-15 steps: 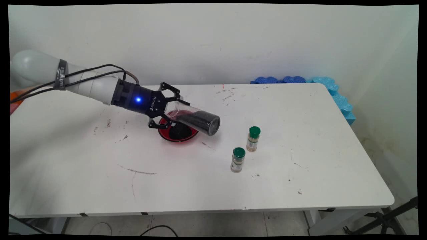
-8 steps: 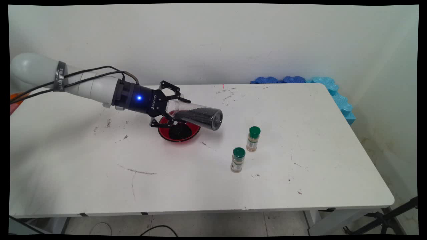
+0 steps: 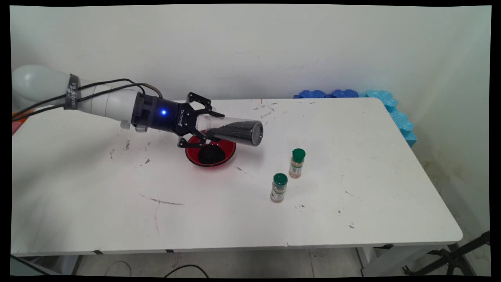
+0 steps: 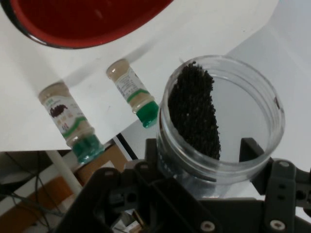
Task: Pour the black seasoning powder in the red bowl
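Pincer (image 3: 203, 121): clamped on a clear plastic jar (image 3: 235, 131), one finger on either side of the wall near its open mouth. The arm reaches in from the desk's left edge.

Jar: held off the desk, lying close to horizontal, closed base toward the right edge and mouth toward the wrist. It hangs over the right-hand part of a red bowl (image 3: 227, 150), not touching it. The hand view shows the dark granules (image 4: 194, 111) banked along one side of the jar (image 4: 262, 121), the remainder of the interior empty.

Bowl: left of the desk's centre, toward the far edge, with a dark heap (image 3: 211, 154) of the same granular matter inside.

Handling, as a judgement:
- The jar appears thin-walled, smooth and light; most of its weight is the loose fill.
- The fill shifts with tilt, so the balance point is not fixed.
- The smooth wall may slip or rotate between narrow fingers, and a hard squeeze near the rim could flex it.
- The present hold, across the wall just behind the mouth, looks workable; a grasp nearer mid-body would sit closer to the load.

Other items: two green-capped spice bottles stand upright right of the bowl, nearer the front edge, the closer bottle (image 3: 279, 188) just beside the farther bottle (image 3: 297, 163), both well apart from the jar. Blue foam pieces (image 3: 391, 105) lie behind the far right corner.
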Tool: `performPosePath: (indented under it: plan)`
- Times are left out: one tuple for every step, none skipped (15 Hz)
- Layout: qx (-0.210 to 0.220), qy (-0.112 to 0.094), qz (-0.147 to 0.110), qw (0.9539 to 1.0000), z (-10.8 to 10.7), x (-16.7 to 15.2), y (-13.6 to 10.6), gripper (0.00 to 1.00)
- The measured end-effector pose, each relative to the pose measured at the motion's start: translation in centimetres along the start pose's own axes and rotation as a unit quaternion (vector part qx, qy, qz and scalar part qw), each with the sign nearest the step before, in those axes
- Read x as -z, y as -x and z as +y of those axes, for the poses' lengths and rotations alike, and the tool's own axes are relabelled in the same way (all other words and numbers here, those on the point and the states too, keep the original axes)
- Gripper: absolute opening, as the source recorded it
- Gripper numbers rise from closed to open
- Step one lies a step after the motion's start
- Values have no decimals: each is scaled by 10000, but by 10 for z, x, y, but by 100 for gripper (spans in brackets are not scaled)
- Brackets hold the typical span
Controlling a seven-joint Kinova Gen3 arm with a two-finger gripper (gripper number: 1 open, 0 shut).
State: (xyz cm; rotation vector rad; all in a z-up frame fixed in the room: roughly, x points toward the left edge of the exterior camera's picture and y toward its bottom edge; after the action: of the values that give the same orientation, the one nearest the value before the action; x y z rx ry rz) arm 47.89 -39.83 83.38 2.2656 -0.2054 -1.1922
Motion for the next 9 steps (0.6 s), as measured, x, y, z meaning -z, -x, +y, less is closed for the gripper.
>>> performPosePath:
  plan:
    - [45, 24, -7, 10000, 0, 0, 0, 0]
    - [96, 53, -17, 9999, 0, 0, 1, 0]
    - [148, 84, -27, 9999, -1, 0, 1, 0]
    - [189, 110, -35, 9998, -1, 0, 2, 0]
    - [239, 142, -47, 9996, 0, 0, 2, 0]
    - [279, 168, -55, 9995, 0, -1, 2, 0]
    - [324, 197, -65, 9993, 0, -1, 3, 0]
    - [364, 223, -74, 9991, 0, -1, 3, 0]
    - [401, 247, -83, 9989, 0, -1, 3, 0]
